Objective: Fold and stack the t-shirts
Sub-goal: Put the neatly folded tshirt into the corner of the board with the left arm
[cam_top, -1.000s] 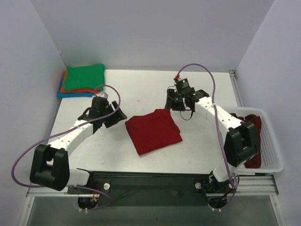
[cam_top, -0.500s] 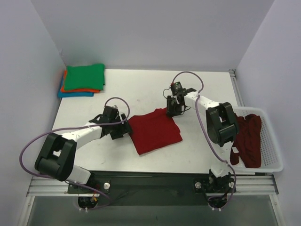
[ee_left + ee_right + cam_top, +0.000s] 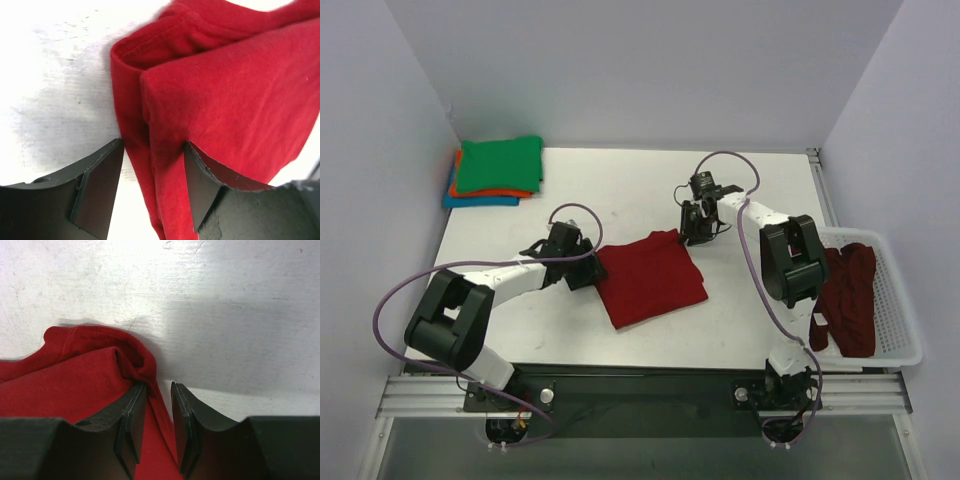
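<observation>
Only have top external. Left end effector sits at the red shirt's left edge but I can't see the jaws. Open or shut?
Observer: Open. In the left wrist view the left end effector straddles the shirt's folded edge, with one finger over cloth and the other over bare table.
Operator: Right one?
Observer: The right end effector has its jaws nearly together, and the shirt's corner edge runs between them. I cannot tell whether it is clamped.
Operator: Fold tidy at that corner?
Observer: No. The right wrist view shows the top layer bunched into a small ridge there.
</observation>
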